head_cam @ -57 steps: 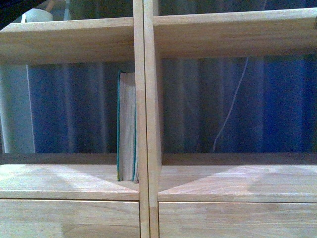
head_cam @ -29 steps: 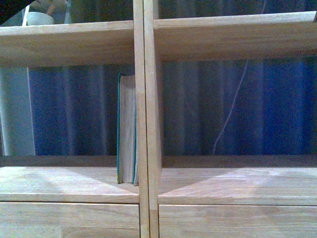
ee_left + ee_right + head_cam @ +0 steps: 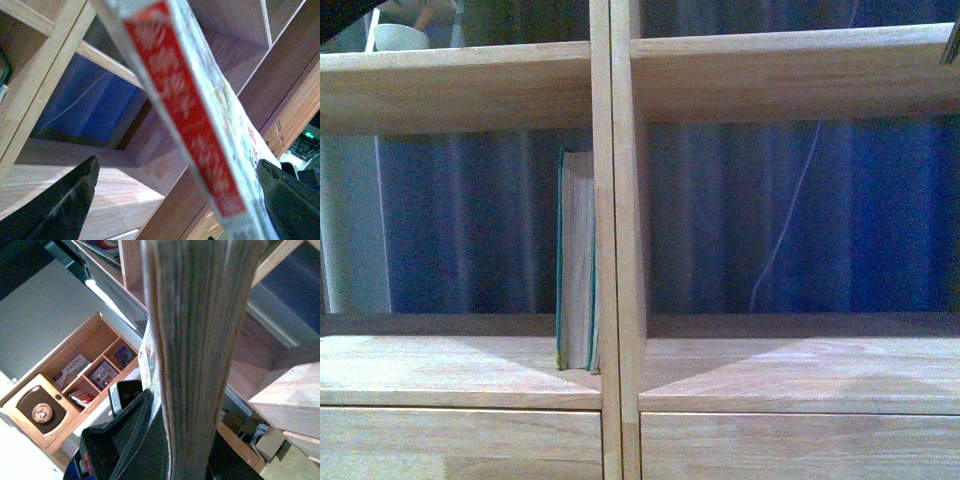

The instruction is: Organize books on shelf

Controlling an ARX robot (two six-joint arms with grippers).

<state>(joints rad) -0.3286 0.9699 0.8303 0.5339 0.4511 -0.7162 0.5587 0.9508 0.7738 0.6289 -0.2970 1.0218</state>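
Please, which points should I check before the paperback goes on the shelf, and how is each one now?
1. Teal book upright against the divider: ok.
2. Free shelf board beside it: ok.
3. Right gripper shut on the white paperback: ok.
4. Left gripper open, fingers either side of the paperback, not touching: ok.
5. Paperback lined up with that free space: cannot tell.
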